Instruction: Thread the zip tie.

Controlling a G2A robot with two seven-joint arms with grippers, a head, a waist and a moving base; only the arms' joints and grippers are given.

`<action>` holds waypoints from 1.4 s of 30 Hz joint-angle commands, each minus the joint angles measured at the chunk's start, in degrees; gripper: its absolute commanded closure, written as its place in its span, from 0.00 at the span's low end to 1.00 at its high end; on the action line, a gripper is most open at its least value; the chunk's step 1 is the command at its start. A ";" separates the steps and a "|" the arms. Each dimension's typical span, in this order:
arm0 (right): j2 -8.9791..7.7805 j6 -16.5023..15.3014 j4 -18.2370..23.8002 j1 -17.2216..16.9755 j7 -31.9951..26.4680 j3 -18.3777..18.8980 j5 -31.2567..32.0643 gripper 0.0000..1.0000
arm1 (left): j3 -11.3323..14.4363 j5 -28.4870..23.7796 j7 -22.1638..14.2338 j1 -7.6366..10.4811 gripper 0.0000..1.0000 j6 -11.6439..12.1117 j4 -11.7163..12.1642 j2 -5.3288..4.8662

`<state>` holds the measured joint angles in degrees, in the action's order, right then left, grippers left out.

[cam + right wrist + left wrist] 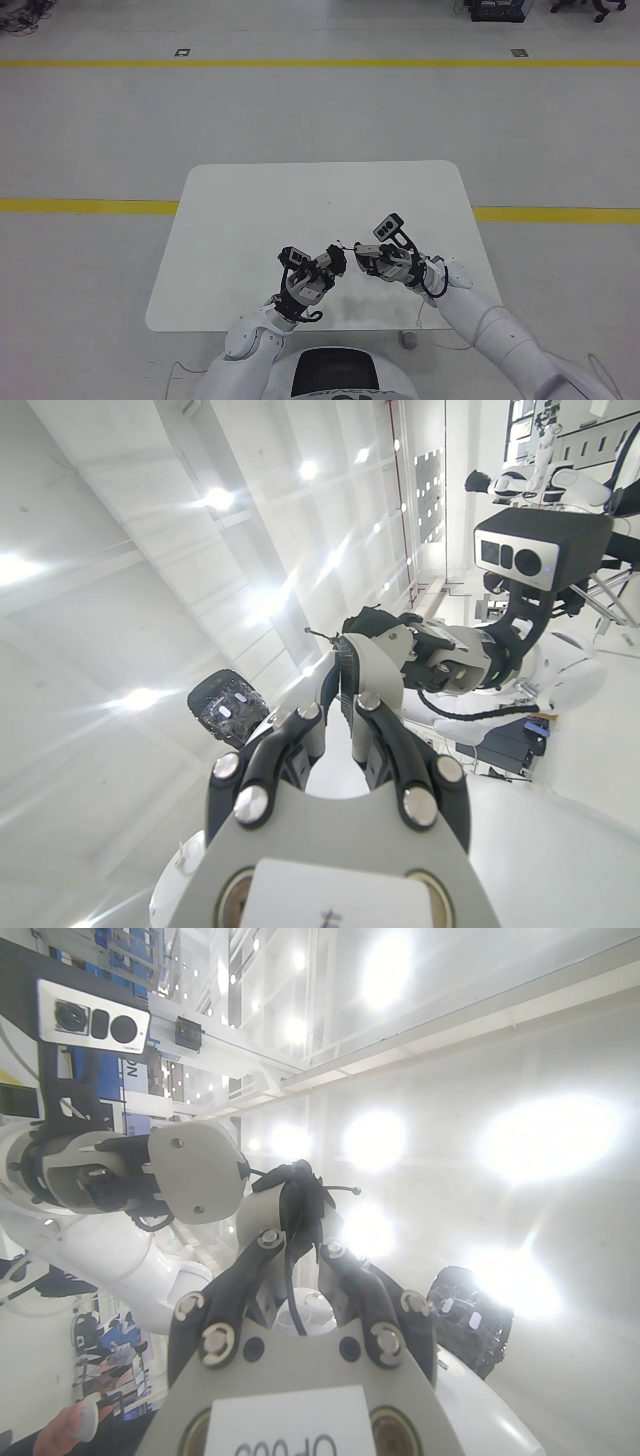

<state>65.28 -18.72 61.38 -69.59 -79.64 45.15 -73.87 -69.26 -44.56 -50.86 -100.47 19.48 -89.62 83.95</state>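
Top view: above a white table (250, 200), the left gripper (335, 261) and right gripper (362, 262) nearly touched. Left wrist view: the left claw was clenched on a black zip tie (355, 1190), one end jutting free. Right wrist view: the right claw pinched the tie too. Any misalignment, or the thin strap flexing, could make the tip miss the head.
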 commanded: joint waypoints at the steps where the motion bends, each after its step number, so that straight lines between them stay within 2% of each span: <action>1: 0.03 -0.01 -0.11 0.03 0.00 -0.05 -0.05 1.00 | 0.00 0.00 0.00 0.00 1.00 0.00 0.00 0.00; 42: 0.34 0.30 -2.04 0.01 0.00 -0.36 -0.29 1.00 | 0.00 0.00 0.00 0.00 1.00 0.00 0.00 0.00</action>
<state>65.60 -18.42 59.39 -69.60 -79.64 44.80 -74.16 -69.26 -44.56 -50.86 -100.47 19.48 -89.62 83.95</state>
